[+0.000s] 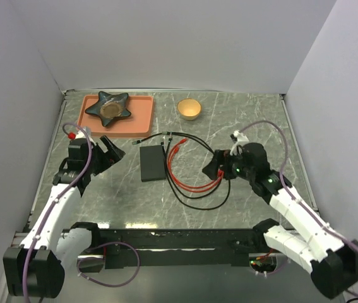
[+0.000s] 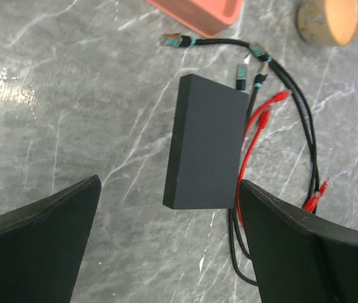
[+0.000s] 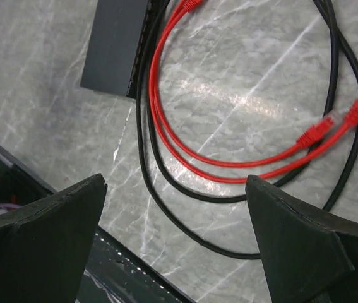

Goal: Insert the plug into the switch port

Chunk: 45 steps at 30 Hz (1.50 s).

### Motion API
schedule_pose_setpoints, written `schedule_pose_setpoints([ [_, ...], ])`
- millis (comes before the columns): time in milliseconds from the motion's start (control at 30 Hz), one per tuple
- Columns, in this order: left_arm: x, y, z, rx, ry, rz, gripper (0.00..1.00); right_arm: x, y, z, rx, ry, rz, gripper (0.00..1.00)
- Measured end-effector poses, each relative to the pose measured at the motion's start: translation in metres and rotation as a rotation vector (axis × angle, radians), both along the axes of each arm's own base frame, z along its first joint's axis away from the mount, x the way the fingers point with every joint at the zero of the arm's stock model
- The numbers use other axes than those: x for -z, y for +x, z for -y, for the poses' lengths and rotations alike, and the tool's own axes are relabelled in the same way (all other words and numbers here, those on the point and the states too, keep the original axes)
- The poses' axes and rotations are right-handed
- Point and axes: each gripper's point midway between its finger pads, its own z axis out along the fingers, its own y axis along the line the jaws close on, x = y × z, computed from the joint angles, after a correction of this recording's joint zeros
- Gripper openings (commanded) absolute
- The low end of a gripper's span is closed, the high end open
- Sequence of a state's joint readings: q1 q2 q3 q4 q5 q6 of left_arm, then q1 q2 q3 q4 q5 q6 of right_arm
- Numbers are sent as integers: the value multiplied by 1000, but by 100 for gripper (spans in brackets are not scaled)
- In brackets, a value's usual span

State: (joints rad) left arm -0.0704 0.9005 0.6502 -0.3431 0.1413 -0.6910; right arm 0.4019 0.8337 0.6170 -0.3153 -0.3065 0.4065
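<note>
The flat black switch box [image 1: 153, 163] [image 2: 207, 148] [image 3: 112, 44] lies on the marble table; I cannot make out its ports. Red cables [image 1: 188, 178] [image 3: 185, 142] and black cables [image 1: 197, 201] [image 3: 166, 183] loop to its right. Red plugs [image 3: 317, 129] [image 2: 280, 96] and teal-banded black plugs [image 2: 242, 77] lie loose on the table. My left gripper [image 1: 112, 153] [image 2: 169, 183] hovers open just left of the box, holding nothing. My right gripper [image 1: 215, 167] [image 3: 175, 180] stands open over the cable loops, also holding nothing.
A salmon-pink tray [image 1: 141, 117] [image 2: 204, 12] with a dark star-shaped dish [image 1: 108, 107] sits at the back left. A small yellow bowl [image 1: 189, 108] [image 2: 327, 19] stands at the back middle. White walls enclose the table on three sides.
</note>
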Motion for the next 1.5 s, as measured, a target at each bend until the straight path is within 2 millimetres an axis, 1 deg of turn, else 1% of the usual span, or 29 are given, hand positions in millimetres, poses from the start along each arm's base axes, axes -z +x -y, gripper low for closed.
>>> schedule_pose_setpoints([
  [67,8,1,0,-2,-2,-29,96,-5,7,-7,-13,-29,6,99],
  [167,17,5,6,23,-18,-61,96,-11,26,-14,-2,-34,31,99],
  [233,23,9,10,35,-32,-74,96,-6,35,-20,-4,-26,23,99],
  [267,28,11,12,40,-35,-91,96,-2,39,-23,-8,-28,5,99],
  [300,34,12,13,40,-37,-114,96,7,46,-28,-15,-47,-40,99],
  [333,40,13,14,39,-37,-139,96,8,53,-33,-23,-57,-61,99],
  [400,48,14,17,39,-32,-176,96,16,75,-48,-35,-94,-115,99],
  [467,56,15,21,45,-10,-215,96,21,90,-62,-53,-116,-135,99],
  [567,56,21,32,66,18,-248,96,31,96,-75,-76,-143,-172,99],
  [667,47,36,45,86,48,-238,96,36,101,-83,-85,-166,-202,99],
  [767,42,49,60,110,73,-232,96,39,117,-96,-93,-179,-226,98],
  [833,42,54,68,124,88,-239,96,44,125,-105,-102,-177,-240,90],
  [867,44,56,72,130,99,-246,96,49,128,-109,-105,-174,-251,88],
  [900,45,57,75,134,105,-251,96,55,129,-112,-110,-169,-269,85],
  [933,47,57,78,140,114,-257,96,61,129,-115,-113,-167,-289,84],
  [967,49,56,80,142,123,-265,96,70,128,-118,-116,-166,-315,81],
  [1000,50,55,81,144,129,-271,96,77,126,-120,-117,-165,-337,72],
  [1033,51,54,83,147,135,-276,96,87,123,-123,-123,-164,-368,67],
  [1067,51,53,84,148,138,-278,96,96,120,-126,-128,-164,-393,65],
  [1133,52,51,85,150,144,-284,96,109,115,-130,-130,-153,-436,65],
  [1200,52,50,87,154,147,-286,96,114,112,-134,-136,-146,-452,67],
  [1400,53,49,87,150,148,-290,96,124,112,-147,-145,-130,-465,67],
  [1500,53,48,86,146,153,-291,96,124,118,-155,-146,-127,-461,66],
])
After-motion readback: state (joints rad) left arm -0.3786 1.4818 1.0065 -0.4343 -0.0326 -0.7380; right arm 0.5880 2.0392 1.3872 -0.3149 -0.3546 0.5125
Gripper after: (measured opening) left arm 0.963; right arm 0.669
